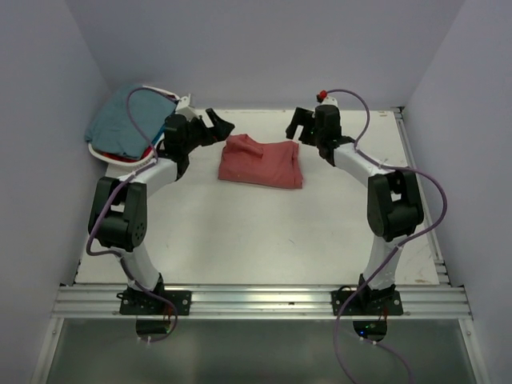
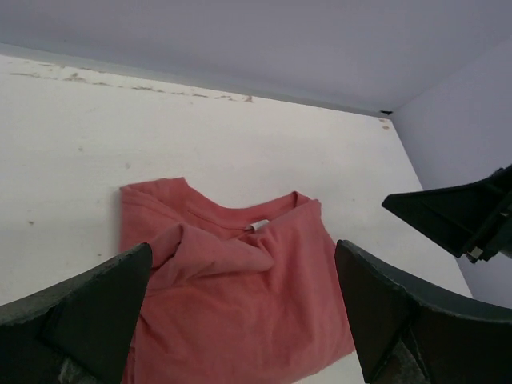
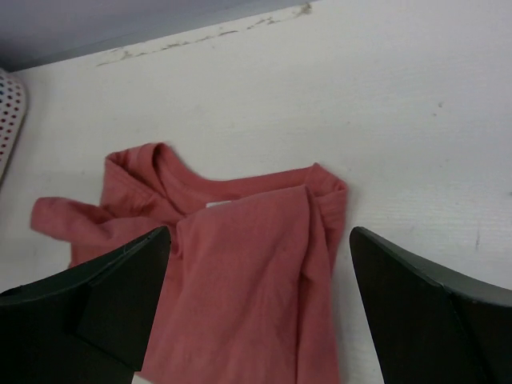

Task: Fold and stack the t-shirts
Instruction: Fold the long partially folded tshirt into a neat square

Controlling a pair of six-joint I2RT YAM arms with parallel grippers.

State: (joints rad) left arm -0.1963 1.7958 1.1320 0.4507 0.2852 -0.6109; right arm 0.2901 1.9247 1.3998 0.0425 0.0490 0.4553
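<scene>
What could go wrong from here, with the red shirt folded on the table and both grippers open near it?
1. The red t-shirt is folded unevenly. One sleeve sticks out in the right wrist view, so a stack built on it may sit lopsided.
2. The teal t-shirt drapes over the white basket's rim. Pulling it out might drag the basket along.
</scene>
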